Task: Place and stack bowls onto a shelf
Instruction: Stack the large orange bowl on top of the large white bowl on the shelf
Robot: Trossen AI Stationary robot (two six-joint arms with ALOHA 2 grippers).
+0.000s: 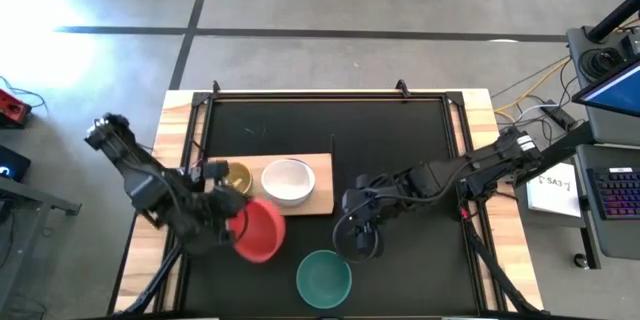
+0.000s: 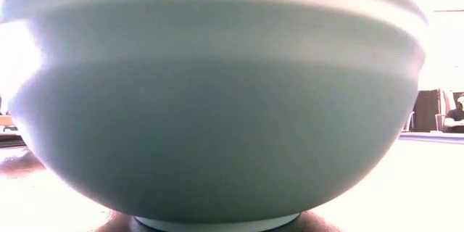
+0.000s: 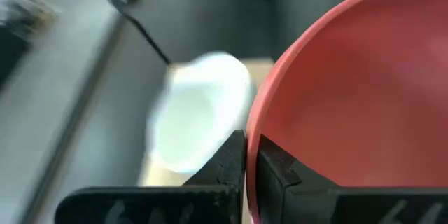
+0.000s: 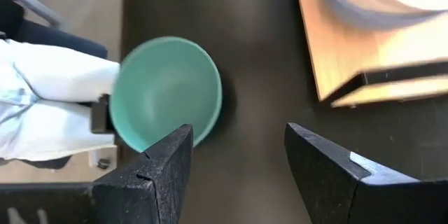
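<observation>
We have the light-wood board shelf (image 1: 318, 195) holding a white plastic bowl (image 1: 288, 181) and a small yellow one (image 1: 237, 176). Our left gripper (image 1: 236, 222) pinches the round red bowl's (image 1: 261, 230) rim; our right gripper (image 1: 360, 243), half open and empty, hovers beside the teal bowl (image 1: 323, 277), unshelved.

The black worktop (image 1: 400, 140) sits in a light-wood frame on a grey floor crossed by dark lines. To its right are a keyboard (image 1: 620, 192), a white paper sheet (image 1: 553, 188) and loose cables (image 1: 530, 95). A red device (image 1: 12, 108) lies far left.
</observation>
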